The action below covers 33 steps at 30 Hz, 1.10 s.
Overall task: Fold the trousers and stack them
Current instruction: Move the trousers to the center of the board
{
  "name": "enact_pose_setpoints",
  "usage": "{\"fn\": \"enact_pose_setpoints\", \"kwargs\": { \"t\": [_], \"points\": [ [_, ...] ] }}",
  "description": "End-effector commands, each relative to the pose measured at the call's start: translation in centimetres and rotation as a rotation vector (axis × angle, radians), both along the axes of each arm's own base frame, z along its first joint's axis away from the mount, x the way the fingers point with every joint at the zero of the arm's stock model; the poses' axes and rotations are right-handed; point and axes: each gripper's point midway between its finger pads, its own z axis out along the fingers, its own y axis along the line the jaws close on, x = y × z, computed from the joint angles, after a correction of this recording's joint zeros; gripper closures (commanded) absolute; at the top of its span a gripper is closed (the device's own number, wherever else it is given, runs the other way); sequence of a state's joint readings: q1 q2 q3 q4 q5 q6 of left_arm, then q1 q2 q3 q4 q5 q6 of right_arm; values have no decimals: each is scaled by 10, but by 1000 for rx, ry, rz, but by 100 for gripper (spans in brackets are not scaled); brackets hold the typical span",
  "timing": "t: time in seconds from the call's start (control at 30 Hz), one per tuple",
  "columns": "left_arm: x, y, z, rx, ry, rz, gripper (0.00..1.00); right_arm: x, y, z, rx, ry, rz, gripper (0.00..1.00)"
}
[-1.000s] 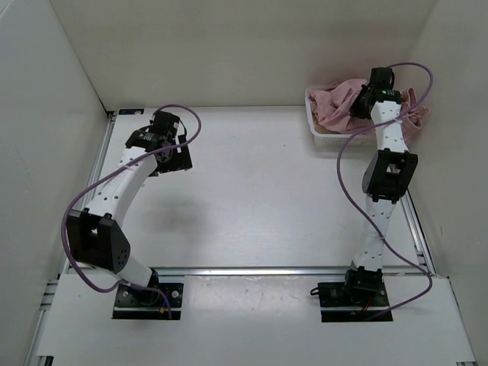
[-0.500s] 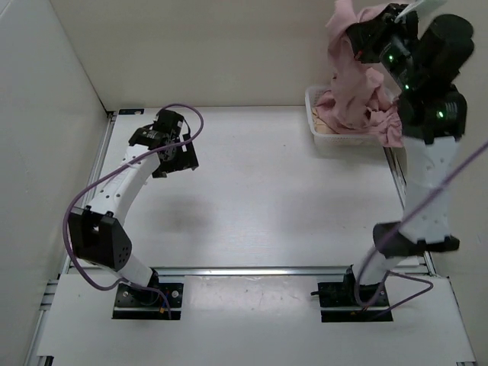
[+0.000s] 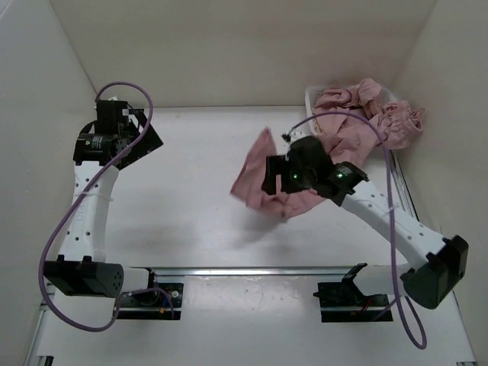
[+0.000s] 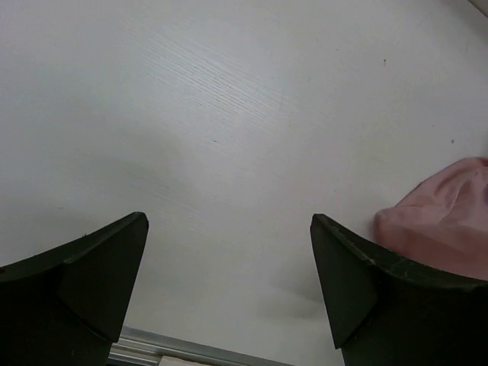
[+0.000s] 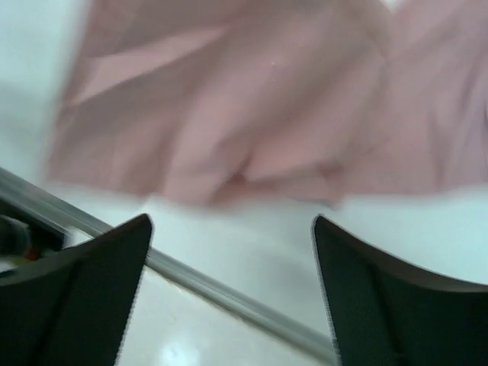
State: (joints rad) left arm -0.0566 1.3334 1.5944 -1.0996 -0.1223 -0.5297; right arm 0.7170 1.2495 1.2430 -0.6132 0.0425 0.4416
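Right gripper [image 5: 230, 221] had its jaws spread wide with nothing between them, so the cloth was let go! Just beyond the fingertips the trousers [image 3: 255, 171] were bunched in a rumpled pink mass out over the middle of the table [image 3: 191, 221]. One corner was kicked up, and a band of pink ran back under the right arm towards the basket [image 3: 311, 103] in the far right corner. More pink cloth was heaped in that basket; whether it was the same garment or another, I could not tell.

Over on the other side, the left gripper [image 4: 229, 221] was spread wide too, holding nothing, well apart from the trousers with bare table below it.

Now the dangers. The trousers looked likely to settle as a crumpled heap rather than flat, which would leave legs crossed and hard to find. The stretch lying against the right arm could catch on the wrist and get dragged. The purple cable [image 3: 393, 191] looping beside that arm might snag the cloth as well.

The table was white, faintly grained and smooth, so the fabric should slide easily. A metal rail [image 3: 252, 269] ran along the near edge, and plain white walls [image 3: 229, 46] closed in three sides.
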Motion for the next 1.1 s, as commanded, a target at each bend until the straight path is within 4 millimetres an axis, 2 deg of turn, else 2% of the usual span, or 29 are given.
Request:
{"fn": "enact_pose_setpoints", "kwargs": {
  "t": [0.0,0.03,0.07,0.1,0.13,0.17,0.2,0.23,0.27,0.3,0.33,0.37,0.4,0.43,0.47,0.5,0.53,0.57,0.63,0.67,0.7,0.83,0.9,0.93,1.0,1.03,1.07],
  "points": [
    [-10,-13,11,-13,-12,-110,0,-6,-42,20,-21,-51,-171,4],
    [-10,-19,5,-16,7,-144,0,3,-65,23,-30,-57,-248,2],
    [-10,-27,-2,-24,27,-168,0,9,-80,28,-30,-79,-286,2],
    [-16,-42,-14,-32,63,-220,0,13,-96,38,-19,-109,-330,6],
    [-17,-54,-26,-51,91,-246,0,19,-110,41,-20,-120,-366,13],
    [-19,-67,-35,-72,106,-274,0,32,-140,41,-30,-120,-464,32],
    [-24,-94,-50,-105,126,-322,0,36,-153,41,-23,-113,-505,38],
    [-28,-111,-59,-118,146,-349,0,40,-166,41,-20,-109,-537,43],
    [-31,-128,-70,-128,172,-378,0,52,-192,25,-30,-54,-620,48],
    [-35,-144,-78,-136,191,-405,0,58,-201,21,-21,-35,-635,49],
    [-46,-172,-85,-151,215,-456,0,64,-214,14,21,-3,-658,43],
    [-47,-187,-92,-154,220,-485,0,74,-221,4,28,29,-675,28],
    [-50,-198,-112,-133,279,-510,0,84,-228,-3,45,34,-687,14],
    [-55,-211,-120,-96,295,-548,0,90,-244,-11,51,54,-732,2],
    [-54,-217,-125,-75,305,-558,0,100,-254,-31,37,111,-756,0],
    [-54,-220,-144,-37,351,-558,0,108,-262,-34,37,119,-776,0],
    [-55,-222,-153,-13,367,-557,0,115,-274,-41,48,139,-821,0],
    [-57,-224,-160,-3,387,-564,0,124,-280,-60,38,191,-833,0],
    [-59,-234,-184,18,438,-573,0,142,-287,-65,48,190,-850,0],
    [-61,-236,-193,33,460,-569,0,148,-292,-83,24,233,-865,0],
    [-58,-238,-205,44,484,-566,0,159,-296,-80,24,216,-881,0],
    [-59,-238,-235,78,550,-565,0,186,-322,-102,-66,222,-952,0],
    [-56,-242,-240,71,554,-569,0,198,-321,-107,-55,221,-941,6],
    [-55,-243,-244,75,562,-568,0,203,-320,-119,-53,250,-932,8],
    [-53,-248,-248,64,569,-574,2,216,-310,-121,-15,251,-888,16],
    [-52,-251,-253,59,582,-578,5,219,-310,-134,-16,281,-894,19],
    [-53,-251,-257,63,592,-577,13,226,-309,-133,-2,272,-883,22]
  ]
}}
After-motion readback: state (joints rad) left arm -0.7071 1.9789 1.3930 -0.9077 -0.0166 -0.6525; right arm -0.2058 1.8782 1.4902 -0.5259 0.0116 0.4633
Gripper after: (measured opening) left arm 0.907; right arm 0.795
